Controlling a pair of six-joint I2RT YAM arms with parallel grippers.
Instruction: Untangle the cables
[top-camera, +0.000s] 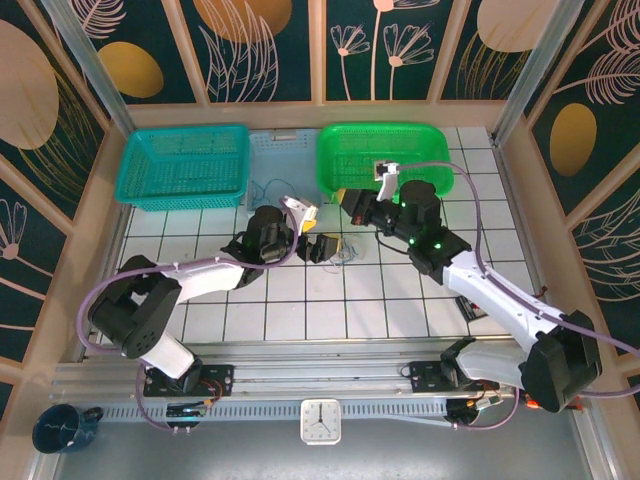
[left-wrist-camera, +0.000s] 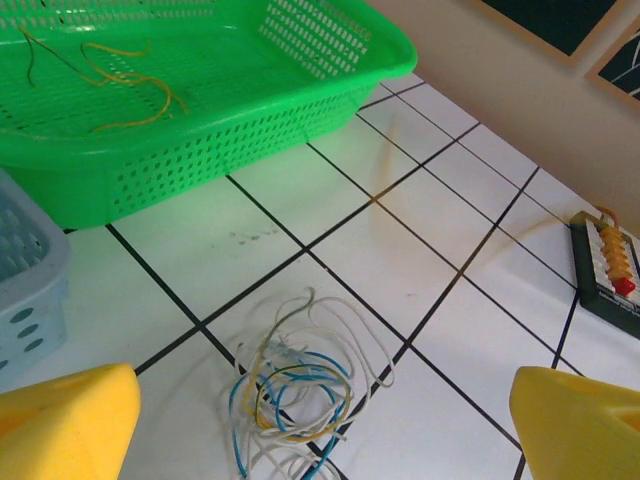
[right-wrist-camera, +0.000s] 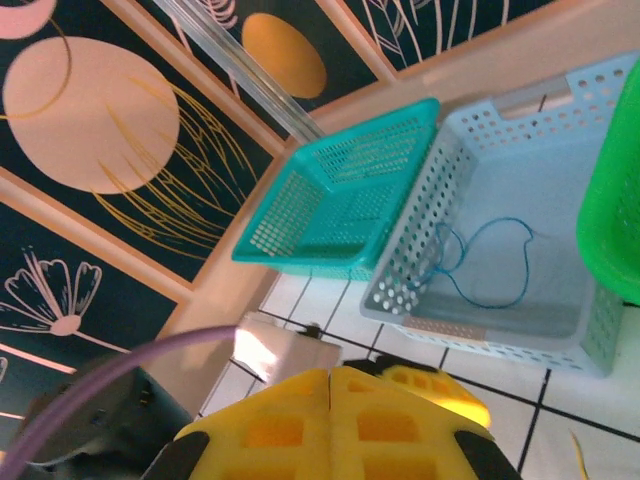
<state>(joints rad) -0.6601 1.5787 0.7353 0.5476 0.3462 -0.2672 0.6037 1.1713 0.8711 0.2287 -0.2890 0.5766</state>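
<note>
**Spotter:** So, which step are we on?

**Me:** Picking a strand, I'd say. My left end effector hangs wide open over the cables, which lie tangled on the tabletop. Next I need to pinch one wire alone.

**Spotter:** Anything in the way?

**Me:** The green basket sits just beyond. My right end effector is closed, with a thin yellowish strand hanging from it.

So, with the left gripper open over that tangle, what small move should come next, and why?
Probably lower the left gripper and close on one outer white loop of the cables. Its jaws stand open with the blue, white and yellowish tangle on the tiled table between them, untouched. Yellow strands already lie in the green basket, a blue one in the light blue basket.
</note>
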